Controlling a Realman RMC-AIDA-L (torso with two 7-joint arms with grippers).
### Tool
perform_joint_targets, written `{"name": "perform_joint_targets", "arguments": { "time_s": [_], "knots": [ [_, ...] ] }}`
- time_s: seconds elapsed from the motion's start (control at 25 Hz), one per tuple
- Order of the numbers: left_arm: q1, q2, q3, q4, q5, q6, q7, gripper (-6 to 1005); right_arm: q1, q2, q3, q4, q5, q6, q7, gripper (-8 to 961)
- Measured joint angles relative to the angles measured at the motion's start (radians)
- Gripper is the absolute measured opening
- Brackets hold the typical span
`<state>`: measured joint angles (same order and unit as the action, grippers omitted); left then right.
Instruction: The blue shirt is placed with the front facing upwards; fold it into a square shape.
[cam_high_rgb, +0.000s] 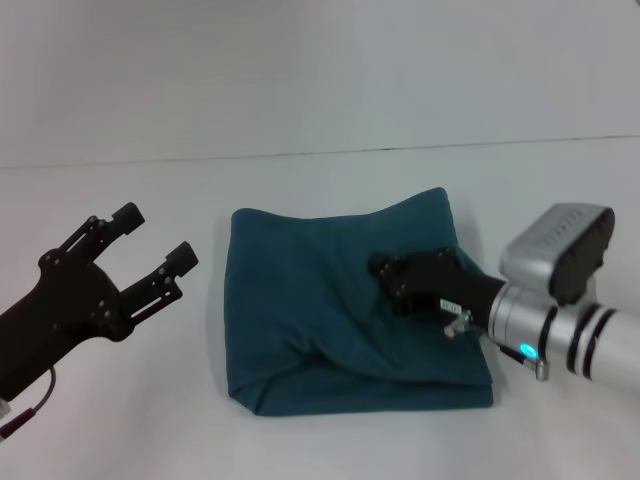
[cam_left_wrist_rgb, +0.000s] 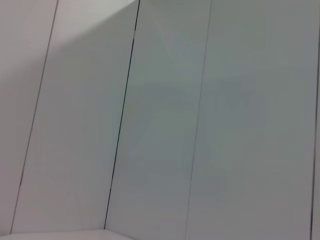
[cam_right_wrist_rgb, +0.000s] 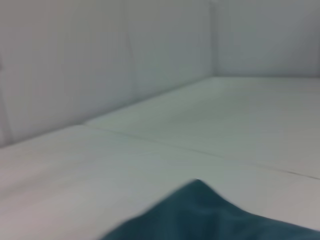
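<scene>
The blue shirt (cam_high_rgb: 330, 320) is soft, light cloth that will sag and crease — best taken by an edge or corner, pinching every layer together. It lies at the table's (cam_high_rgb: 300, 100) centre as a dark teal, roughly square bundle, rumpled, its 1 o'clock corner peaked upward. The right gripper (cam_high_rgb: 392, 278) is moving at its 3 o'clock side; whether its fingers are together cannot be told. The left gripper (cam_high_rgb: 155, 240) hovers at 9 o'clock beside the shirt — fingers apart, holding nothing.

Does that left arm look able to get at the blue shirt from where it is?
Probably yes: the left gripper, open, hovers beside the blue shirt with only bare table between them. The right gripper is moving, farther across.
</scene>
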<state>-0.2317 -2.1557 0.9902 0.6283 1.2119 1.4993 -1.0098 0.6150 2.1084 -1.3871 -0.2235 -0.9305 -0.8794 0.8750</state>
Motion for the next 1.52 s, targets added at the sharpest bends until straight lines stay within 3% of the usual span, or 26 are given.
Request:
{"name": "perform_joint_targets", "arguments": {
  "time_s": [0.24, 0.6, 0.8, 0.92, 1.04, 1.12, 1.24, 1.32, 1.4, 1.52],
  "knots": [
    [-0.002, -0.001, 0.003, -0.008, 0.0, -0.003, 0.004, 875, 0.047, 0.004, 0.008, 0.031, 0.07, 0.196, 0.085, 44],
    [0.003, -0.002, 0.005, -0.012, 0.0, -0.001, 0.016, 877, 0.01, -0.006, 0.022, 0.019, 0.233, 0.222, 0.087, 53],
    [0.005, -0.002, 0.002, -0.011, 0.017, 0.001, 0.014, 878, -0.044, -0.013, 0.055, -0.003, 0.238, 0.034, 0.087, 58],
    [0.004, 0.002, -0.001, 0.005, 0.062, -0.001, -0.018, 879, -0.115, -0.034, 0.086, -0.074, 0.225, -0.106, 0.115, 61],
    [-0.003, 0.006, -0.003, 0.06, 0.145, -0.013, -0.088, 880, -0.156, -0.089, 0.08, -0.185, 0.099, -0.174, 0.218, 64],
    [-0.006, 0.007, -0.004, 0.11, 0.211, -0.023, -0.148, 880, -0.164, -0.135, 0.08, -0.279, -0.091, -0.231, 0.342, 66],
    [-0.023, 0.006, -0.005, 0.172, 0.296, -0.047, -0.251, 881, -0.161, -0.176, 0.091, -0.437, -0.384, -0.307, 0.54, 69],
    [-0.037, 0.003, -0.005, 0.197, 0.341, -0.061, -0.304, 881, -0.165, -0.177, 0.11, -0.574, -0.583, -0.347, 0.663, 71],
    [-0.052, 0.001, -0.004, 0.213, 0.378, -0.07, -0.34, 882, -0.169, -0.159, 0.14, -0.707, -0.762, -0.386, 0.77, 148],
    [-0.076, 0.0, -0.001, 0.231, 0.438, -0.081, -0.39, 883, -0.161, -0.109, 0.211, -0.877, -1.0, -0.457, 0.89, 264]
  ]
}}
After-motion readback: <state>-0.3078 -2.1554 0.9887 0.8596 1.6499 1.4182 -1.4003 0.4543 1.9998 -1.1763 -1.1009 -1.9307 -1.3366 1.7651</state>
